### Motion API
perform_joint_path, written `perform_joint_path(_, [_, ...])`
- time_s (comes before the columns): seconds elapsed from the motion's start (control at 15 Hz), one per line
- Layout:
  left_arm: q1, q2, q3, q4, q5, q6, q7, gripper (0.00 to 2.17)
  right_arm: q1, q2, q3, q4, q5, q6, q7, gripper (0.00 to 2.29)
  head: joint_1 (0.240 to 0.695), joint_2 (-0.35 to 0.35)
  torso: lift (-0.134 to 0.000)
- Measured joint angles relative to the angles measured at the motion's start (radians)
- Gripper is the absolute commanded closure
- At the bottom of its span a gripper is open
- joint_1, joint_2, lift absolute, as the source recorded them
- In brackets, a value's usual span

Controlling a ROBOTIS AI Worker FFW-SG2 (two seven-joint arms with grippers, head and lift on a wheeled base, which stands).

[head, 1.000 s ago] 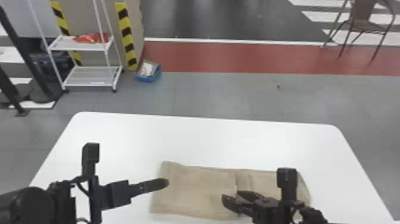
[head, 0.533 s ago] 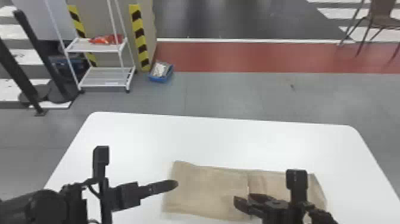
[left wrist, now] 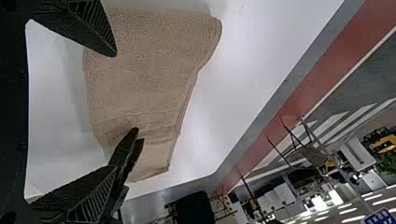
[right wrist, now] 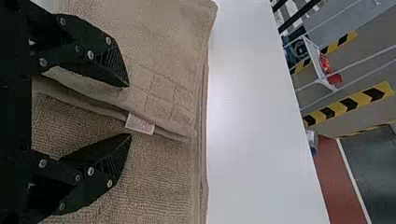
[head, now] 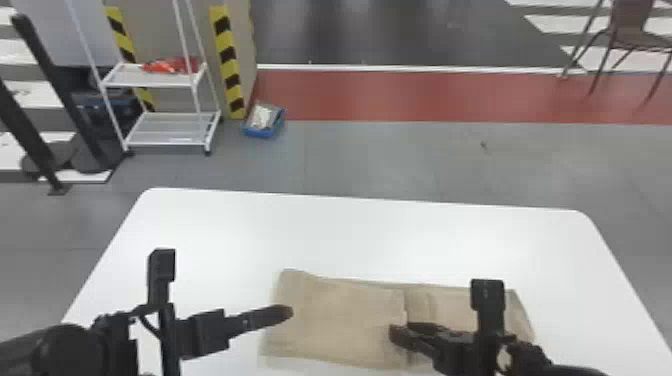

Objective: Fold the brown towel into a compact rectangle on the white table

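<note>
Beyond the left gripper point(head: 287, 313), on the floor, stands a white rack point(head: 167, 129), with a blue box point(head: 263, 134) just beside it. The left gripper's jaws are spread wide and hold nothing, their tips over the left end of the brown towel point(head: 345, 320). From there the towel runs rightward on the white table point(head: 350, 225), to beneath and past the right gripper point(head: 403, 330). A folded layer covers its left part, ending near the right jaws. Those are parted, less widely than the left pair, and grip nothing; the layer's edge, with a small label point(right wrist: 140, 125), shows between them. A chair point(head: 631, 35) stands well beyond, farther right.
</note>
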Motion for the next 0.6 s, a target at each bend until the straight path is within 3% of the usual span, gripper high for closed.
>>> perform_joint_path(0.6, [-0.002,0.0,0.002,-0.002,0.011,0.002,-0.001,0.02,0.006,0.0,0.001,-0.036,-0.04,0.036,0.005,0.82,0.695,-0.001,0.0])
